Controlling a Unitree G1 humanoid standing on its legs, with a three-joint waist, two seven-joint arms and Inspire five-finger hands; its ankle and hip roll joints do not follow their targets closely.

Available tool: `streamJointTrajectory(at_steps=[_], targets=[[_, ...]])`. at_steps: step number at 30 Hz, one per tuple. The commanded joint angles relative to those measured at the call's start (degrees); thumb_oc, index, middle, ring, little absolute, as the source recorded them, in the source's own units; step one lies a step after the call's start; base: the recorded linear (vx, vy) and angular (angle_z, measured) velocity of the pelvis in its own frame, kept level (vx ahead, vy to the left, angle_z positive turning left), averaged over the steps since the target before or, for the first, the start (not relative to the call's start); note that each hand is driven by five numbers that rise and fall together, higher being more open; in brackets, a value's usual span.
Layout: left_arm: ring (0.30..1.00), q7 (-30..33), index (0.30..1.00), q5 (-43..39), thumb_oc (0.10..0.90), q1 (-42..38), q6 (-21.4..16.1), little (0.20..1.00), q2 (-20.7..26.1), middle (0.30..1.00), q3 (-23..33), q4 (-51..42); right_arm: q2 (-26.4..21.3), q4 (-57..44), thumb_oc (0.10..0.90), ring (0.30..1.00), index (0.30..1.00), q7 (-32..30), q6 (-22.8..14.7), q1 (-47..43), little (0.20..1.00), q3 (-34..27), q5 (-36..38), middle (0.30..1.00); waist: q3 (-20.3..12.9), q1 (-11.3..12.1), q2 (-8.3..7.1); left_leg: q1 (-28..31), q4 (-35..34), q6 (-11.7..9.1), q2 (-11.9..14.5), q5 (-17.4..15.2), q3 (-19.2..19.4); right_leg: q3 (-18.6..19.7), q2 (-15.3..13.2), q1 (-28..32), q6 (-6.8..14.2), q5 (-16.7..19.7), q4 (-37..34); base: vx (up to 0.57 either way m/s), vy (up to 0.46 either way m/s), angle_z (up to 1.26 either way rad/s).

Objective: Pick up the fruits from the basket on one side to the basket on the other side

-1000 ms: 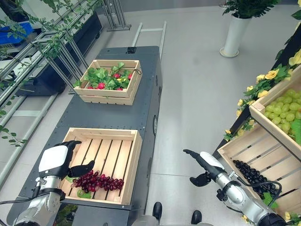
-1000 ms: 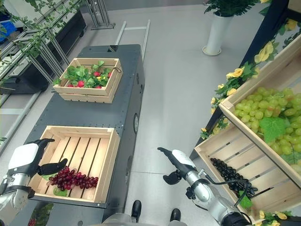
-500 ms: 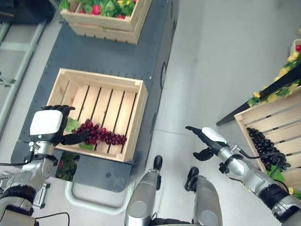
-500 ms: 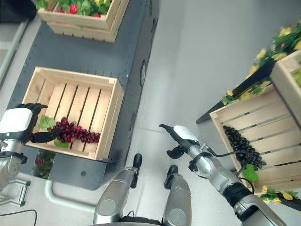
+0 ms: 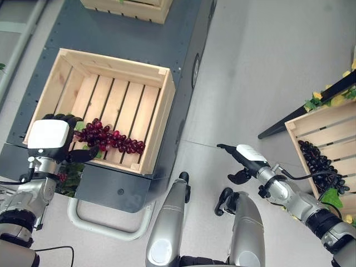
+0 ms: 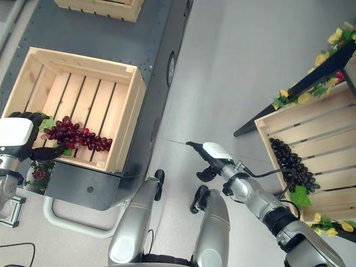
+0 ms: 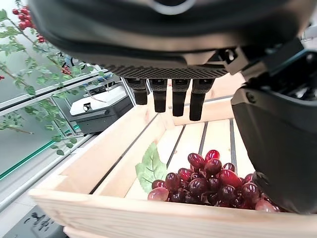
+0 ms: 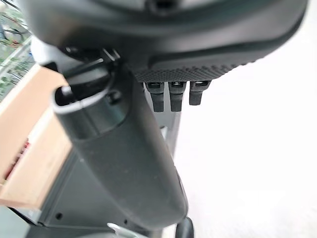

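Observation:
A bunch of red grapes with a green leaf lies along the near side of a light wooden crate on a dark grey cart. My left hand hovers at the crate's near left corner, open, with its thumb beside the bunch and its fingers straight above the slats, holding nothing. My right hand hangs open over the floor between the cart and a second crate on the right, which holds black grapes.
Another wooden crate stands farther along the cart. Yellow flowers and leaves line the stand above the right crate. A white tube handle juts from the cart's near end. Grey floor lies between cart and stand.
The camera has tilted further down, so the whole scene has slid up. My left hand has moved lower at the crate's near left corner by the grapes; the right hand hangs lower too.

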Motion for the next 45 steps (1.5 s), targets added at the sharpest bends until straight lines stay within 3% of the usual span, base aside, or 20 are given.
streamJointTrajectory(at_steps=[1,13,20,27,34,35,36,37,45], targets=[[0.900,-0.2,0.900,-1.0,0.800,-0.8,0.5,0.900,5.8,0.900,2.9,1.1,-1.0,-3.4,0.800,0.900,0.900,-1.5,-3.3,-0.7,0.900,-2.2,3.6,0.900,-0.8,0.2,-1.25,3.1,-0.1,4.4,-2.1,-5.4,5.0,-2.6,3.1,5.9,-4.1,-2.8,1.0,0.02,0.039,-0.01],[0.900,2.3,0.900,6.5,0.800,-9.5,-3.7,0.900,7.9,0.900,-4.8,1.0,0.2,-2.6,0.800,0.900,0.900,-3.7,-2.5,-1.6,0.900,-1.9,4.3,0.900,-0.8,0.2,-3.62,-0.3,-0.8,4.5,-1.3,-5.3,4.7,-2.9,3.9,1.7,-2.9,-1.1,0.8,0.01,0.007,0.02],[0.900,0.3,0.900,9.6,0.800,-13.0,-7.4,0.900,9.2,0.900,-10.3,-0.8,-0.2,-1.9,0.800,0.900,0.900,-4.3,-2.8,-1.7,0.900,-2.3,4.3,0.900,-0.8,-0.5,-3.23,-0.6,-1.1,4.5,-1.2,-5.4,4.9,-2.5,3.8,0.7,-2.5,-0.6,0.7,0.01,0.006,0.02],[0.900,-2.9,0.900,13.1,0.800,-16.4,-9.2,0.900,10.6,0.900,-15.5,-2.7,-1.6,-2.2,0.800,0.900,0.900,-3.6,-1.7,-3.7,0.900,-2.1,5.1,0.900,-0.8,-1.4,-2.31,-1.2,-1.4,4.5,-1.1,-5.2,5.6,-1.7,3.5,-0.8,-2.2,0.0,0.8,0.01,0.019,-0.01],[0.900,-5.2,0.900,11.5,0.800,-20.3,-9.9,0.900,9.6,0.900,-20.2,-2.8,-2.9,-2.4,0.800,0.900,0.900,-3.4,-1.2,-4.6,0.900,-1.8,5.7,0.900,-0.8,-2.3,-2.07,-2.8,-1.4,4.4,-0.9,-4.9,5.9,-1.3,3.7,-3.2,-2.2,0.2,1.3,0.00,0.002,-0.02],[0.818,-5.2,0.818,11.3,0.745,-20.6,-10.0,0.818,9.4,0.818,-20.4,-2.6,-2.9,-2.6,0.800,0.900,0.900,-3.6,-1.1,-4.6,0.900,-1.8,5.5,0.900,-0.8,-2.4,-2.15,-3.1,-1.4,4.4,-0.8,-4.9,6.0,-1.2,3.8,-3.4,-2.3,0.2,1.3,0.00,0.000,0.00],[0.818,-5.2,0.818,11.3,0.745,-20.6,-10.0,0.818,9.4,0.818,-20.5,-2.6,-2.9,-2.6,0.800,0.900,0.900,-3.6,-1.1,-4.6,0.900,-1.8,5.5,0.900,-0.8,-2.4,-2.16,-3.1,-1.4,4.4,-0.8,-4.9,6.0,-1.2,3.8,-3.4,-2.3,0.2,1.3,0.00,0.000,0.00],[0.300,-5.3,0.300,10.7,0.400,-21.0,-10.3,0.300,9.0,0.300,-20.8,-2.1,-2.7,-2.7,0.800,0.900,0.900,-4.1,-1.1,-4.4,0.900,-1.9,5.2,0.900,-0.8,-2.6,-2.38,-3.3,-1.3,4.4,-0.6,-4.9,6.0,-1.3,3.8,-3.7,-2.2,0.3,1.4,0.00,0.000,0.00],[0.300,-4.9,0.300,11.0,0.400,-21.7,-10.4,0.300,7.7,0.300,-21.6,0.3,-2.5,-2.6,0.800,0.900,0.900,-5.3,-2.5,-4.2,0.900,-2.6,5.1,0.900,-0.8,-2.9,-3.00,-2.5,-1.3,4.4,-0.5,-5.3,5.9,-1.2,4.1,-3.0,-2.1,0.2,1.2,0.00,-0.018,-0.01]])
